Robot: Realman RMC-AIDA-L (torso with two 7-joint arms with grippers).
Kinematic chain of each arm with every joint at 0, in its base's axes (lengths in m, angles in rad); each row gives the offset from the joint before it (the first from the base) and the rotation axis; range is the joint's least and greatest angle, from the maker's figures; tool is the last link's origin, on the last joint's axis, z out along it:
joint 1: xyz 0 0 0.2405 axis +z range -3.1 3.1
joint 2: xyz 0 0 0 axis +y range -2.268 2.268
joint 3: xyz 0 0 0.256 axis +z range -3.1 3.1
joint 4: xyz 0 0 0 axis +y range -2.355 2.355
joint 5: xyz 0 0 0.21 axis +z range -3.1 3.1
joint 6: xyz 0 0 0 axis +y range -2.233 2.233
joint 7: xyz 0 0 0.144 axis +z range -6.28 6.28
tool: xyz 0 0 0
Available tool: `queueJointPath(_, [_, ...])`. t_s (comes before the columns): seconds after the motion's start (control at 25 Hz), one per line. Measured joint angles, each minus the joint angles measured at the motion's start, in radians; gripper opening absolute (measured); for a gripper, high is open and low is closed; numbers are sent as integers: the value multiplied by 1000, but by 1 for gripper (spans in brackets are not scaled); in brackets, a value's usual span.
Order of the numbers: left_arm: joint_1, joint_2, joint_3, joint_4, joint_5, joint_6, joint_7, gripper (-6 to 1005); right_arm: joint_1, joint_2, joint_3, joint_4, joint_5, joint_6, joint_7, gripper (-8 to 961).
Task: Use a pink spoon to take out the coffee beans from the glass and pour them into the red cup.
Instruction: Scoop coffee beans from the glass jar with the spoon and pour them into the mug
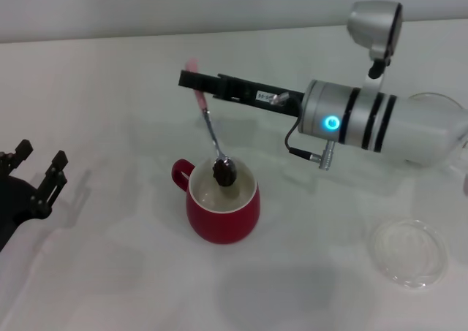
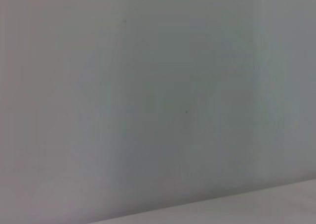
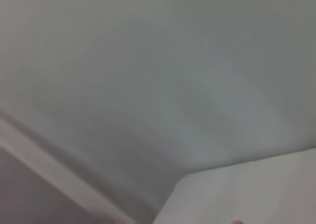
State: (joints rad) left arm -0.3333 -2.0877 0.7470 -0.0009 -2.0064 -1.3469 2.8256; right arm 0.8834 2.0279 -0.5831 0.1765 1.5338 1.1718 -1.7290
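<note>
White tabletop point(image 1: 110, 287) and a pale wall fill the scene, and both wrist views show little but blank wall. At the working end, the right gripper point(image 1: 191, 80) reaches in from the right, its black fingers pressed together on the pale pink handle of the pink spoon point(image 1: 210, 128). The spoon's long axis runs down and slightly rightward from that pinch: a thin metal neck ends in a shiny bowl carrying a dark clump of coffee beans point(image 1: 223, 172). That loaded bowl hangs directly over the white inside of the red cup point(image 1: 223, 210), at about rim height, so the beans lie in front of the grip and to its right and the pour likely needs only a roll of the wrist. The cup is rounded, glossy and deep red, its loop handle turned to the left. Near and to the right lies a flat clear shallow dish point(image 1: 408, 253). A clear rim at the far right edge, behind the silver arm, may be the glass; I cannot tell. The left gripper point(image 1: 38, 176) sits idle at the left edge, fingers spread.
</note>
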Motion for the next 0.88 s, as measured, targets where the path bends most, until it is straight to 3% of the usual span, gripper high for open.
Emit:
queueJointPath(0.36, [-9,-1,0,-1,0,6,0,564,49,0,-1,1,-65,8,-159,158])
queueJointPath(0.88, [-12,-2,0,-1,-2,9,0,565,26,0,16,-59,-107,33,-244,158])
